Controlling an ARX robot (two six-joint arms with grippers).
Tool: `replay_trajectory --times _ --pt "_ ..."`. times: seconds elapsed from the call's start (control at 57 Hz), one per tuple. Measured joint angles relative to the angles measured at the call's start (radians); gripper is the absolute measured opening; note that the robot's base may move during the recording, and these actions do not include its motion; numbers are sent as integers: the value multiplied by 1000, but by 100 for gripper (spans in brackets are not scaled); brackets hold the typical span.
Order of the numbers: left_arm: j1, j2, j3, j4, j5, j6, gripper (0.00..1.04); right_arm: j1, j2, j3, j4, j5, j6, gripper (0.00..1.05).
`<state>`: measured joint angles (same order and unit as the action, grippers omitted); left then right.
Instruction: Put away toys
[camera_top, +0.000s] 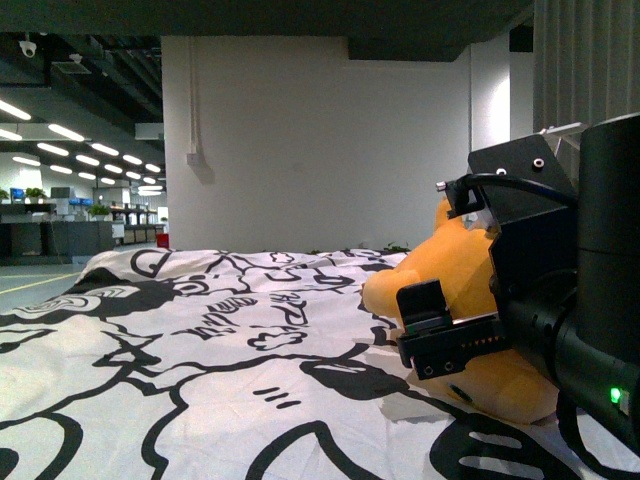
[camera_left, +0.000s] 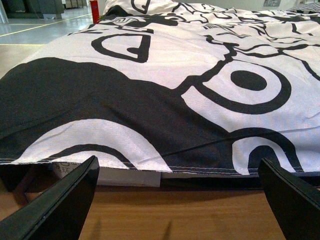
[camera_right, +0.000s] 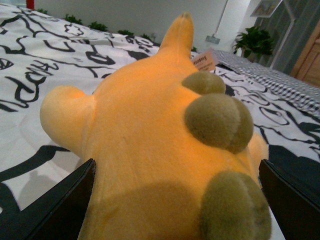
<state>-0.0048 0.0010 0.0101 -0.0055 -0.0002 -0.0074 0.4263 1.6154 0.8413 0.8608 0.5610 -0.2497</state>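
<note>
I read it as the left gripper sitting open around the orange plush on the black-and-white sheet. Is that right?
Not the left. The right wrist view shows the right gripper open around the orange plush on the black-and-white sheet; the left gripper faces only the sheet's edge.

Front camera skims low over bedspread (camera_top: 200, 340); right wrist camera crowds their shared plush (camera_right: 150, 150).

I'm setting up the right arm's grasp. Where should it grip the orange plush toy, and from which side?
Probably across the broad trunk of the orange plush toy, coming along its bumpy back as the right gripper is aimed: the body sits between its open fingers; the pointed tip would slip.
</note>
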Motion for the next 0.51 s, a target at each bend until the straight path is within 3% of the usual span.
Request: replay_trajectory --times 0.351,0.509 --pt "0 0 0 0 0 0 98 15 3 -2 -51 -37 52 97" --pt "0 0 0 0 0 0 98 15 3 -2 -44 -55 52 77"
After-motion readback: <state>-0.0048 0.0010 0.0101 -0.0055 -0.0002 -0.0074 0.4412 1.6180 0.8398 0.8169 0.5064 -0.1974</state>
